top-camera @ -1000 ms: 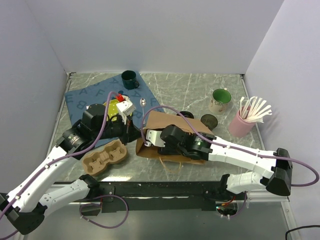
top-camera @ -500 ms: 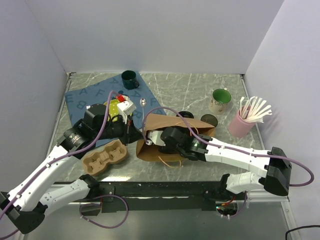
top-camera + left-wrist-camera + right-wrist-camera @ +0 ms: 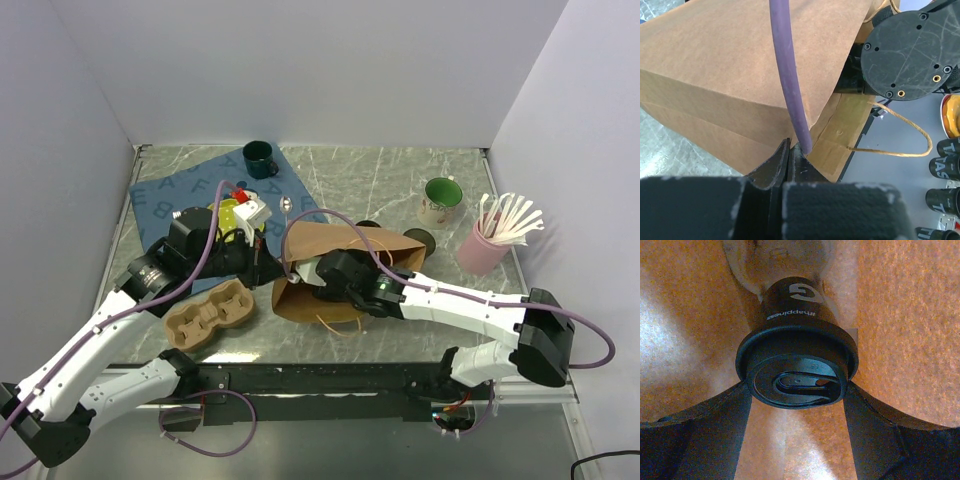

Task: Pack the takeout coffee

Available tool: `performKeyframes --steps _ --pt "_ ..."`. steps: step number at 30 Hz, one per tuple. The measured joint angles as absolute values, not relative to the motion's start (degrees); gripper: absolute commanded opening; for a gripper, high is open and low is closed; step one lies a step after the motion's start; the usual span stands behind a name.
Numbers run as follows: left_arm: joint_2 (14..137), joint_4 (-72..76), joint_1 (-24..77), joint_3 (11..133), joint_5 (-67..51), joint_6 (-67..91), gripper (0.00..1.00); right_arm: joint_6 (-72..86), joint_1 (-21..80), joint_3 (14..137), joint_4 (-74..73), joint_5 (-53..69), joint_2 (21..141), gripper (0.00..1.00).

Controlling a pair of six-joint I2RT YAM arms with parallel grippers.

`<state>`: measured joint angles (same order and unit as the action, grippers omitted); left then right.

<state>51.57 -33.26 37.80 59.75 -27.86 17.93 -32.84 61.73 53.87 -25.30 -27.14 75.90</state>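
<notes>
1. The brown paper bag point(image 3: 395, 250) stands upright on the grey marbled table point(image 3: 360, 175), with its mouth up.
2. Inside the bag is the short dark disposable coffee cup with a round black plastic lid point(image 3: 797, 365). The right gripper point(image 3: 796, 407) touches the lid on both sides.
3. The left gripper point(image 3: 790, 152) pinches the left edge of the bag's mouth.
4. The brown moulded cardboard cup carrier point(image 3: 210, 315) lies to the left of the bag and in front of it.
5. The dark green ceramic mug point(image 3: 259, 158) stands behind the bag to the left, on the blue lettered cloth mat point(image 3: 165, 200).
6. The white mug with green inside point(image 3: 441, 202) stands behind the bag to the right.
7. The pink cup of white stirrers point(image 3: 480, 250) stands to the right of the bag.

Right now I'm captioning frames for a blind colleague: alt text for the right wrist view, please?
A dark takeout coffee cup, printed #happiness, is held at its black lid between the two dark fingers of the right gripper. The brown paper bag fills the view around it.
</notes>
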Motion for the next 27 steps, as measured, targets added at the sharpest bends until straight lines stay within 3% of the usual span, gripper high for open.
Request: performKeyframes --steps 10,18,27 --pt "51.81 -34.57 37.87 60.95 -26.41 20.49 0.03 -29.43 61.54 55.18 -31.27 -24.67 71.13 0.48" --pt "54.28 -37.28 37.89 67.85 -23.77 24.27 0.01 -26.55 61.34 64.42 -40.95 -15.97 62.63 0.47" --pt "49.54 -35.18 37.98 62.72 -26.76 20.08 0.01 -25.65 61.39 64.75 -47.46 -10.85 61.25 0.47"
